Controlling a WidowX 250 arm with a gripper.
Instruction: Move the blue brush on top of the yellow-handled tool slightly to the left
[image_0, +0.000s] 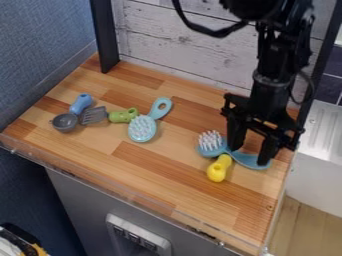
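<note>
"one yellow handle (217, 171) up front. hairbrushes?"
"two: one (211, 144) by the gripper (252, 144), fingers apart, near the counter's (153, 172) right edge; wood between it and the other brush (141, 129), one spatula (93, 115), one ladle (65, 123)."

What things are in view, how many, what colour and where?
Left brush: one, light blue, mid-table
Right brush: one, blue, white bristles, under gripper
Ladle: one, grey, blue handle, left
Turner: one, grey, green handle, beside ladle
Yellow handle: one, by right brush
Tabletop: one, brown wood, centre
Board: one, whitish, behind
Posts: two, black, behind
Wall: blue, left
Arm: one, black, top right
Gripper: one, black, right
</note>
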